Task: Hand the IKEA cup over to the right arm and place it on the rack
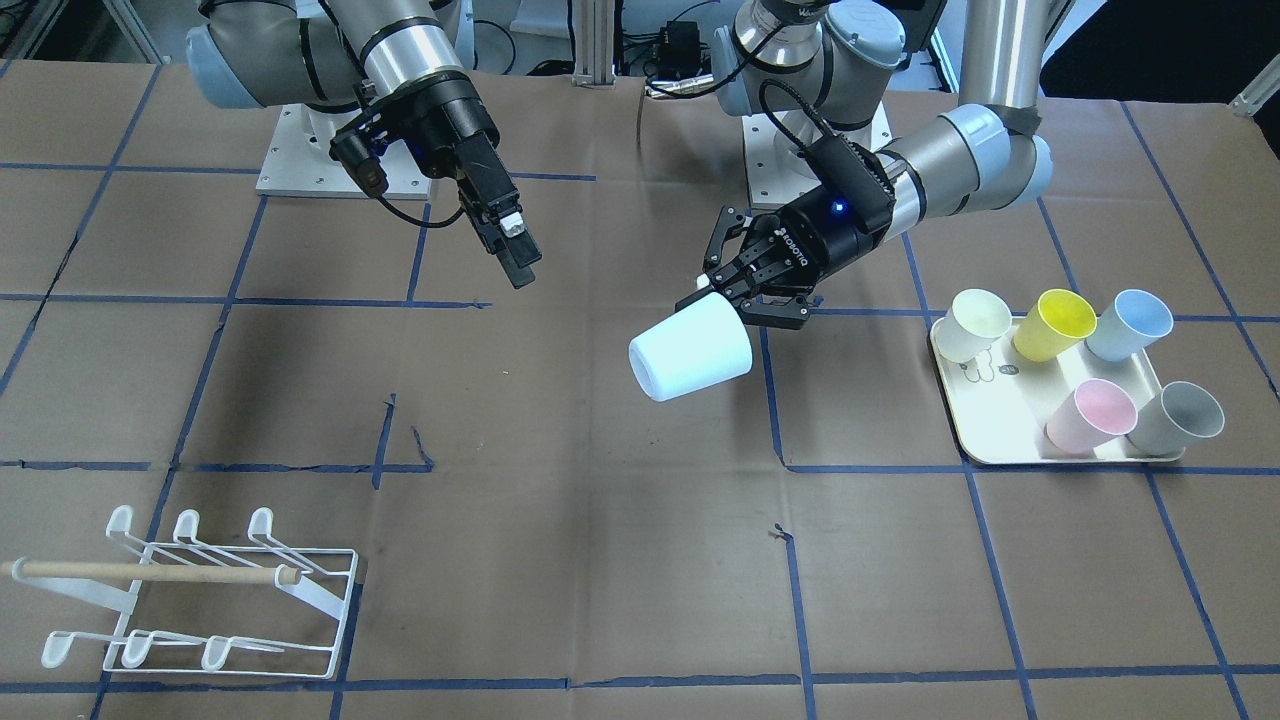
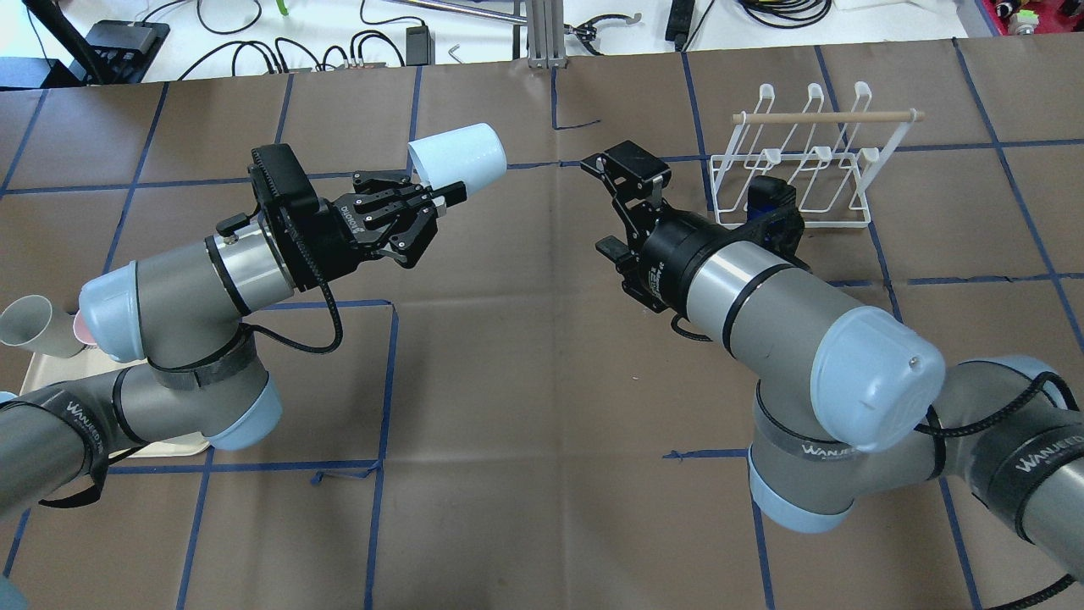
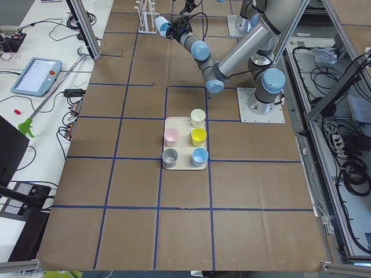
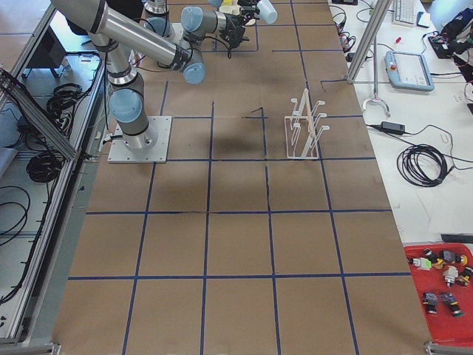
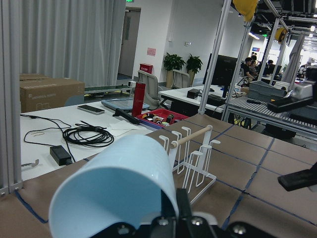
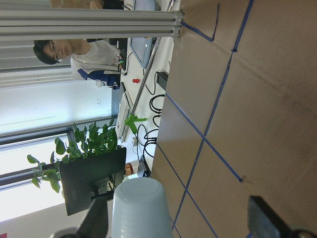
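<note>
My left gripper (image 1: 722,292) is shut on the rim of a pale blue IKEA cup (image 1: 690,350) and holds it on its side in the air above mid-table. The cup also shows in the overhead view (image 2: 457,152) and fills the lower left of the left wrist view (image 5: 119,183). My right gripper (image 2: 611,205) is open and empty, level with the cup and a short gap to its side, jaws turned toward it. The cup's base (image 6: 138,208) sits between the spread fingers in the right wrist view. The white wire rack (image 1: 200,590) with its wooden dowel stands empty near the table's far edge, right of the middle.
A cream tray (image 1: 1000,445) on my left side holds several upright cups: cream, yellow, blue, pink and grey. Blue tape lines grid the brown table. Cables, a tablet and an aluminium post lie past the far edge.
</note>
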Controlling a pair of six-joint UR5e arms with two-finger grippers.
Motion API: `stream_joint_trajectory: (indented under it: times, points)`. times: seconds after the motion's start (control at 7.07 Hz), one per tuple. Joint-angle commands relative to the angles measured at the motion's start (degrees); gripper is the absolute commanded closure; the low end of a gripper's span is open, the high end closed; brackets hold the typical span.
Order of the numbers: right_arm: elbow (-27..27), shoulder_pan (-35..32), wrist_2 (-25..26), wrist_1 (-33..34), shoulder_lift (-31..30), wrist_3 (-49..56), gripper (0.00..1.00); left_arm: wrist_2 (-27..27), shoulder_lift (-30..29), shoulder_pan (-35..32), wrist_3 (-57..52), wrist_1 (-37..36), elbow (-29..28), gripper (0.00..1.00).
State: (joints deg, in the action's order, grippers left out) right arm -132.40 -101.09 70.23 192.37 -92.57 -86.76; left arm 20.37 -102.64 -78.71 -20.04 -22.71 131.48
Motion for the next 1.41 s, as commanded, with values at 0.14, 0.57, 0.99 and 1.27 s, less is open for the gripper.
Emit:
stream_joint_trajectory:
  times: [0.14,0.57,0.99,1.27]
  points:
    - [2.57,-0.87,0.18,-0.50,0.54,-0.07,0.00,3.17,-0.28,-3.64,0.09,0.30,-0.17,1.00]
    - [3.20,-2.79,0.16,3.27,3.53,-0.07,0.01,3.36,-0.28,-4.09,0.09,0.21,-0.17,1.00]
    - [6.70,-4.11,0.87,3.19,7.73,-0.07,0.02,3.36,-0.37,-4.18,0.09,0.21,-0.08,1.00]
    - [8.90,-4.29,0.79,3.19,10.99,-0.16,0.02,3.36,-0.37,-4.18,0.44,0.21,-0.17,1.00]
